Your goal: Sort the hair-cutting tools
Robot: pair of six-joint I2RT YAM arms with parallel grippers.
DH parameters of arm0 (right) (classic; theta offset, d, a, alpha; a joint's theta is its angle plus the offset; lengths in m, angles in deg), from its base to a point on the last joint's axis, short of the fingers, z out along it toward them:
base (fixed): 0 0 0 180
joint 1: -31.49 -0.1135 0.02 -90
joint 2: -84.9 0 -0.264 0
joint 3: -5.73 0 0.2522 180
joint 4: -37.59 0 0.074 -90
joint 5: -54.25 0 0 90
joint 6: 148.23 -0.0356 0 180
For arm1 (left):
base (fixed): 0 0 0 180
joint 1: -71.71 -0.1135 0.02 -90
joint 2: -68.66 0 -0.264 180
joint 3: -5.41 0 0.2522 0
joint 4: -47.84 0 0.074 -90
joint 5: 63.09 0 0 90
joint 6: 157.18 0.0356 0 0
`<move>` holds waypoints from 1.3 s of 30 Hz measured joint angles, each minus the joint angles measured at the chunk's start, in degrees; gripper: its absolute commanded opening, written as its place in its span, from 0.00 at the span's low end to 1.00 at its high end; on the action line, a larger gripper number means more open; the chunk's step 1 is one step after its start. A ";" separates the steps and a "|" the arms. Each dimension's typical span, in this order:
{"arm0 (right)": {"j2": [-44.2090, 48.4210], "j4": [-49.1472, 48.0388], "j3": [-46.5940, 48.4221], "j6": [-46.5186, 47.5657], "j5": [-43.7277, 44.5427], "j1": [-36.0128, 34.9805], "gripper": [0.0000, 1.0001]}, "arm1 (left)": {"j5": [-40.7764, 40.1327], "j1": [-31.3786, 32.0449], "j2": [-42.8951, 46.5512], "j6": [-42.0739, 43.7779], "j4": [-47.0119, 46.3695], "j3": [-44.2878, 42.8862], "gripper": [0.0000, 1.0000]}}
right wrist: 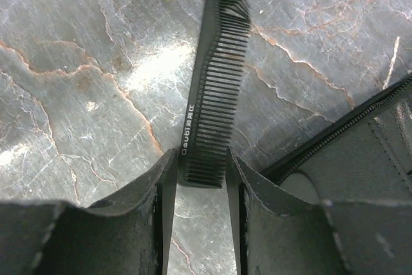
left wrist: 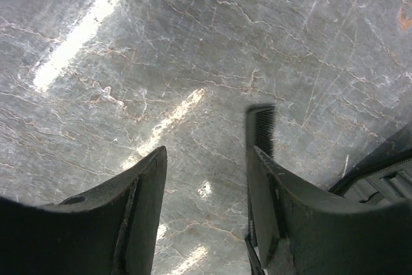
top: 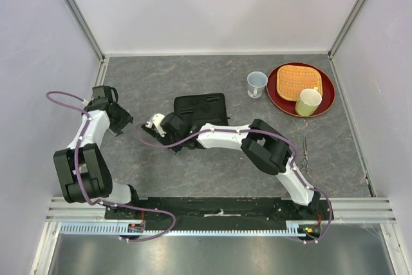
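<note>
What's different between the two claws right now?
The left gripper is open, fingers wide apart, gripping nothing; the right gripper is closing on the end of a black comb. The right gripper is nearer the black case than the left gripper. Both have dark fingers and point down at the grey table.

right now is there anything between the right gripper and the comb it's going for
Nothing visible. The comb has its end between the fingers of the right gripper, not yet pressed. The black case lies off to the side, not in the way.
</note>
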 measured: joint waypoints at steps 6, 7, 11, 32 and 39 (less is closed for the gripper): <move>0.02 -0.11 -0.15 -0.72 2.86 -1.14 0.36 | 0.72 -1.14 -0.52 0.00 -0.09 0.00 0.59; 0.04 -0.09 -0.20 -0.87 3.04 -1.18 0.35 | 1.09 -1.20 -0.59 0.00 -0.09 0.00 0.59; 0.61 -0.28 -1.16 -1.29 3.91 -1.44 0.34 | 2.56 -1.29 -1.31 0.00 -0.42 0.00 0.59; 20.33 22.47 -22.67 1.16 0.70 -2.01 0.52 | 7.63 -2.08 -2.23 0.02 -2.05 0.02 0.58; 21.53 31.06 -23.12 -0.07 1.44 -2.01 0.68 | 9.01 -2.10 -2.23 0.04 -3.13 0.17 0.58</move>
